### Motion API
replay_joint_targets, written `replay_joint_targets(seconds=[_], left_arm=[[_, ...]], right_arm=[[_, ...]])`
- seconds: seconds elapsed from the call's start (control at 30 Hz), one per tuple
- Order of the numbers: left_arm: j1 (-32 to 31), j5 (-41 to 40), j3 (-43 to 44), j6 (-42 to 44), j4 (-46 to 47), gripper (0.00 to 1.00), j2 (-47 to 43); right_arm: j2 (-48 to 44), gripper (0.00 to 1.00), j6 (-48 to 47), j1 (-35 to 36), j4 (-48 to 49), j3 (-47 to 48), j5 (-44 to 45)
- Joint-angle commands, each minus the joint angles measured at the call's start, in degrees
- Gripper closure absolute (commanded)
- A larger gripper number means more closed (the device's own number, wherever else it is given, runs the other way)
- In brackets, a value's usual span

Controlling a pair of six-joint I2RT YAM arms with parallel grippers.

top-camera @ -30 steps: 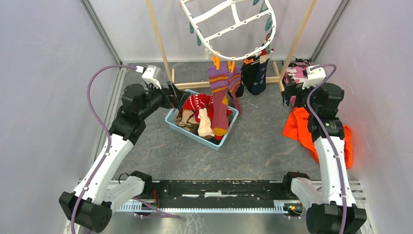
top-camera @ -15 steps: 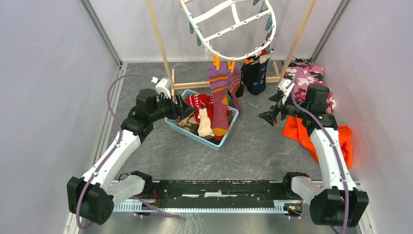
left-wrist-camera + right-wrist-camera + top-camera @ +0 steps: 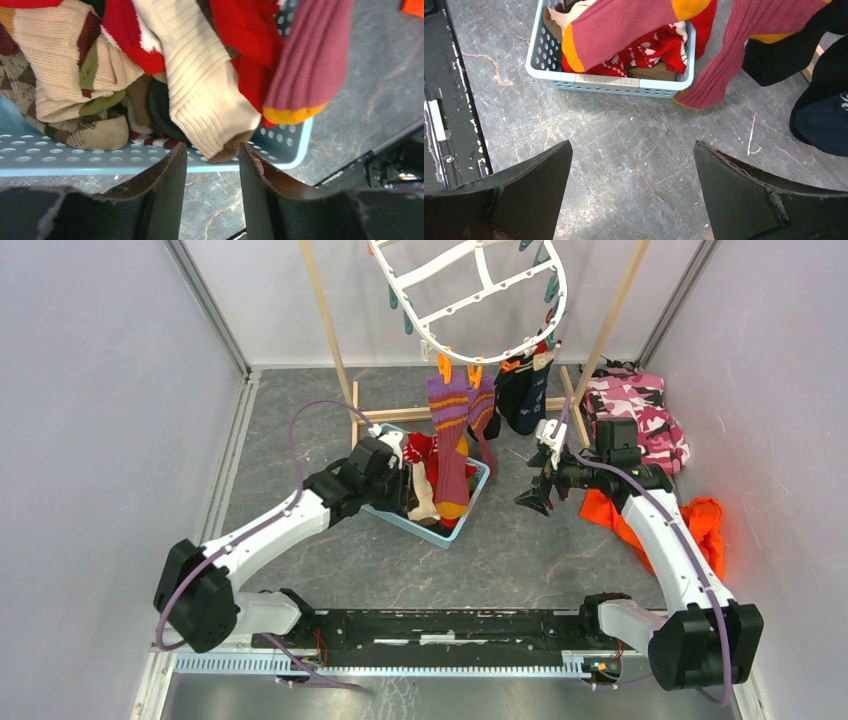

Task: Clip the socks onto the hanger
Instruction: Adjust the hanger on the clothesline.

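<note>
Looks like the grab-the-next-sock stage. Starting big: grey desk filling the overhead view, white hanger at top centre with purple socks and navy socks dangling from clips on its near edge. Just left of centre, blue basket with the rest of the socks heaped inside. Would go for the cream ribbed sock lying inside the basket at lower centre of the left wrist view. Left claw parked right at that cuff, fingers only a little apart, pinching nothing. Best to widen slightly, slide over the cuff alone, then squeeze; otherwise easy to snag the basket rim or the argyle sock at left. Right claw spread wide and empty over bare desk, right of the basket. Decent spot to wait and help feed the sock up to a teal clip.
</note>
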Motion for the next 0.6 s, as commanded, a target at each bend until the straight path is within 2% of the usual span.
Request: replay_joint_targets(seconds=[0.0, 0.2, 0.33, 0.4, 0.57], left_arm=[[-0.81, -6.64, 3.70, -3.01, 1.44, 0.50, 3.95], [-0.23, -2.09, 3.40, -2.88, 11.33, 0.49, 6.29], [2.78, 1.91, 1.82, -2.95, 15.96, 0.48, 3.94], [5.37, 5.78, -0.12, -3.39, 18.88, 0.48, 1.54], [12.53, 13.91, -3.13, -5.84, 22.89, 0.48, -2.97]], right_arm=[[-0.66, 0.02, -0.28, 0.08, 0.76, 1.33, 1.86], [-1.61, 0.02, 0.22, 0.11, 1.41, -0.04, 1.71], [-2.23, 0.02, 0.22, 0.07, 2.34, -0.85, 2.59], [-1.84, 0.02, 3.42, -0.44, 5.26, -0.73, 5.97], [4.72, 0.03, 11.93, -10.22, 12.34, 1.91, 8.96]])
